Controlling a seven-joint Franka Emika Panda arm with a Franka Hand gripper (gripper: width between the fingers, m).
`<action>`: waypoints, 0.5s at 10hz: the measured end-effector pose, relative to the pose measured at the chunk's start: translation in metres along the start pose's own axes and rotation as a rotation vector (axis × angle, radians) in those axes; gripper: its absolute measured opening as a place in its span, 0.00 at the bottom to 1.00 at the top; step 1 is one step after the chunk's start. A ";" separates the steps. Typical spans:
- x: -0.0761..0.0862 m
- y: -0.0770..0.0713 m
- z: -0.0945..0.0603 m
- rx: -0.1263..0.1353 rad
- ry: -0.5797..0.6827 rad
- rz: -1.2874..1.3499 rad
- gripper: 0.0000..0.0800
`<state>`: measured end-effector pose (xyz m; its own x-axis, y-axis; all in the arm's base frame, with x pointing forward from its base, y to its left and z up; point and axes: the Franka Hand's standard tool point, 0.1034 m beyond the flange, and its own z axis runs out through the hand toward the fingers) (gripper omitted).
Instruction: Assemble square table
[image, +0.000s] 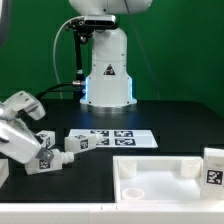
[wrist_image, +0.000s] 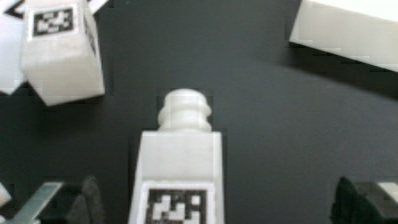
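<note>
My gripper (wrist_image: 205, 207) is open, with dark fingers (wrist_image: 43, 205) on either side of a white table leg (wrist_image: 180, 160). The leg lies on the black table, its tag near the jaws and its screw tip pointing away; it sits nearer one finger, with a clear gap to the other. In the exterior view the gripper (image: 22, 148) is low at the left, over that leg (image: 43, 152). A second leg (image: 77, 143) lies beside it and also shows in the wrist view (wrist_image: 57, 58). The square tabletop (image: 160, 182) lies at the front right. A third leg (image: 212, 165) stands at the far right.
The marker board (image: 116, 137) lies flat in the middle of the table. The robot base (image: 106, 75) stands behind it. Another white piece (wrist_image: 349, 35) shows at the wrist view's edge, beyond the gripper. A green wall closes the back.
</note>
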<state>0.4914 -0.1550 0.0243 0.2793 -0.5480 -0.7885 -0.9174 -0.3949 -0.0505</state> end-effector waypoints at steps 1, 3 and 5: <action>0.003 0.003 0.004 -0.003 -0.002 0.006 0.81; 0.008 0.009 0.009 -0.006 -0.008 0.019 0.81; 0.011 0.012 0.012 -0.007 -0.011 0.026 0.81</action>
<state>0.4805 -0.1570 0.0076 0.2523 -0.5504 -0.7959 -0.9223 -0.3855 -0.0258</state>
